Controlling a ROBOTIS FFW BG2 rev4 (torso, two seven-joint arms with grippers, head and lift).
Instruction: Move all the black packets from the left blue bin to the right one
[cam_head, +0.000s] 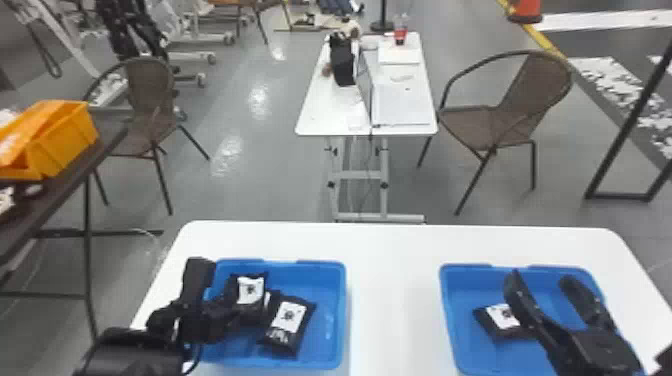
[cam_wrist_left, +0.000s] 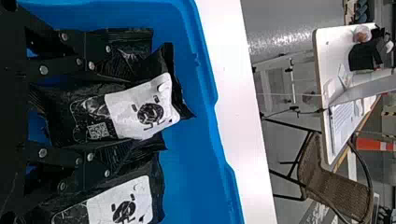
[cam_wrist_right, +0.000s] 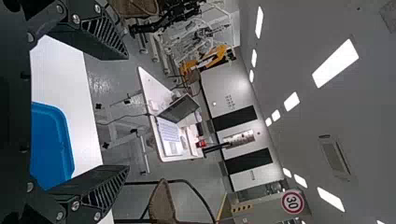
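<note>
- The left gripper (cam_head: 207, 317) is seen at the left blue bin (cam_head: 327, 320); it is partly open and closing on a packet.
- In the left bin, a labelled black packet (cam_head: 251, 290) is seen next to the left gripper, with another labelled packet (cam_head: 289, 322) just to its right.
- A further dark packet (cam_wrist_left: 133, 39) is partly covered there.
- The right gripper (cam_head: 542, 281) is held above the right blue bin (cam_head: 460, 290), its two fingers spread apart and nothing held between them.
- One black packet (cam_head: 500, 320) is contained in the right bin, partly hidden by a finger.
</note>
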